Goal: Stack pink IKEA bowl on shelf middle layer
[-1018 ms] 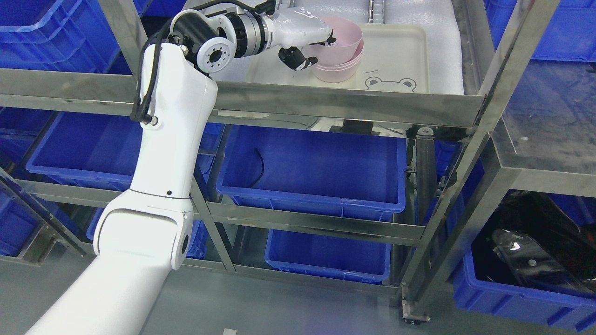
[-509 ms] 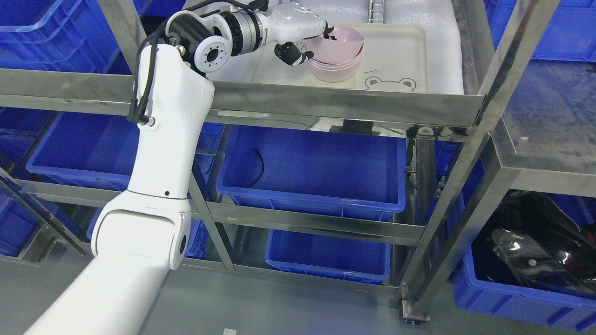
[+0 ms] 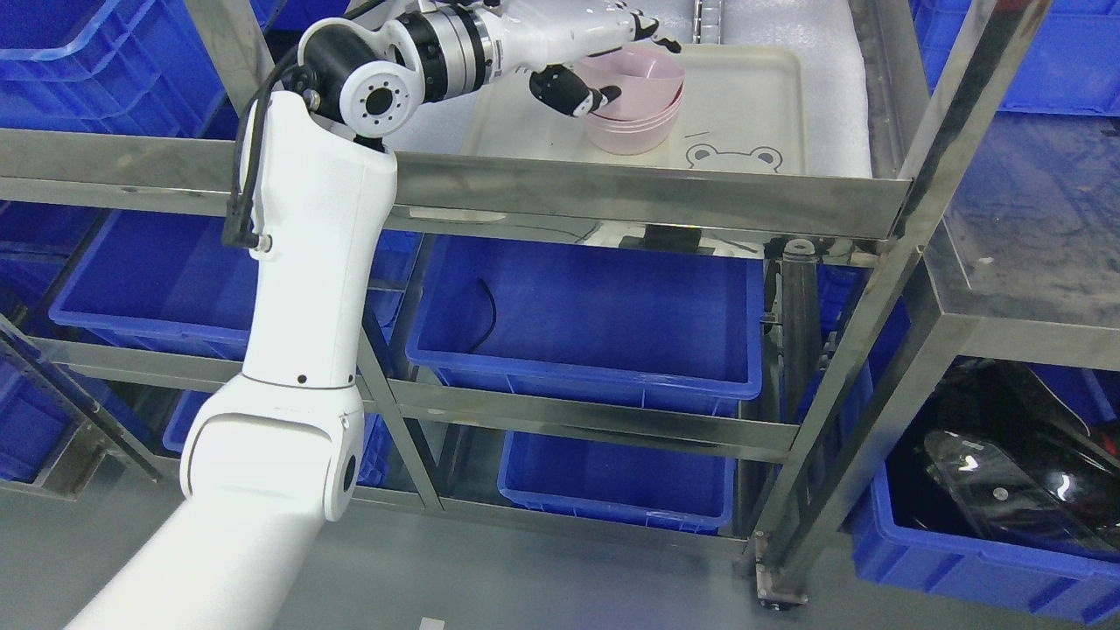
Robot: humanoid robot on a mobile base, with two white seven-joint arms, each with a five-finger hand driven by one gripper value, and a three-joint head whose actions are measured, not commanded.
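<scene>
So the pink bowls (image 3: pixel 637 103) are smooth round plastic, nested in a stack on a glossy cream tray (image 3: pixel 752 105) with a little frog face drawn at its 5 o'clock corner. The tray sits on white foam padding (image 3: pixel 787 22) on a shiny steel shelf (image 3: pixel 647 197). The left hand (image 3: pixel 604 52) hangs over the stack's 10 o'clock rim, fingers (image 3: pixel 652 31) spread out above the top bowl, thumb (image 3: pixel 577 92) near the rim at 9 o'clock. It looks released, not gripping anything. Matte blue bins (image 3: pixel 586 315) sit below.

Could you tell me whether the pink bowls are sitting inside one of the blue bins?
No, the pink bowls sit stacked on the cream tray.
</scene>
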